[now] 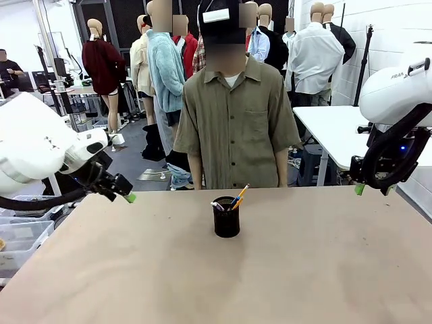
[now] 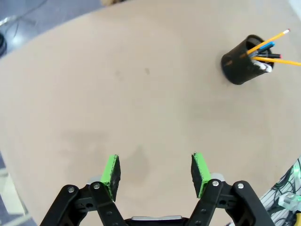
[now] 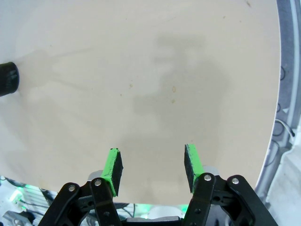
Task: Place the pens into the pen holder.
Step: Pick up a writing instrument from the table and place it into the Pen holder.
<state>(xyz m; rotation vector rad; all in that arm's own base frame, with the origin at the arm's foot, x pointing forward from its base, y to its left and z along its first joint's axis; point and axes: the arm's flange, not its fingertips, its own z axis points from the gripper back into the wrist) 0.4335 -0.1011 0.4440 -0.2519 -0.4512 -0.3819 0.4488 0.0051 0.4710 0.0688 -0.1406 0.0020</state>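
From the front we see the pen holder (image 1: 226,219), a small black cup, standing upright on the table (image 1: 304,270) toward the middle of its far edge, just in front of the person (image 1: 233,115) in an olive shirt who stands at that edge. The pens (image 1: 235,200) stick up out of its mouth, leaning toward the far right corner; a yellow-orange one and one with blue on it can be told apart, and a pale tip shows at the rim. Our left gripper (image 1: 121,191) hangs at the table's left edge near the far left corner, a green pad showing, nothing in it. Our right gripper (image 1: 368,185) hangs over the far right corner, its green pad tip visible; from here we cannot tell how wide it stands.

In the left wrist view the left gripper (image 2: 155,170) has its two green pads wide apart over bare tabletop (image 2: 117,94), holding nothing. The pen holder (image 2: 241,61) is well apart from it, with the pens (image 2: 270,49) fanning out of it.

In the right wrist view the right gripper (image 3: 152,169) also has its pads spread with nothing between them, above bare tabletop (image 3: 141,70) near the table's edge. A part of the pen holder (image 3: 8,78) shows, far from the fingers.
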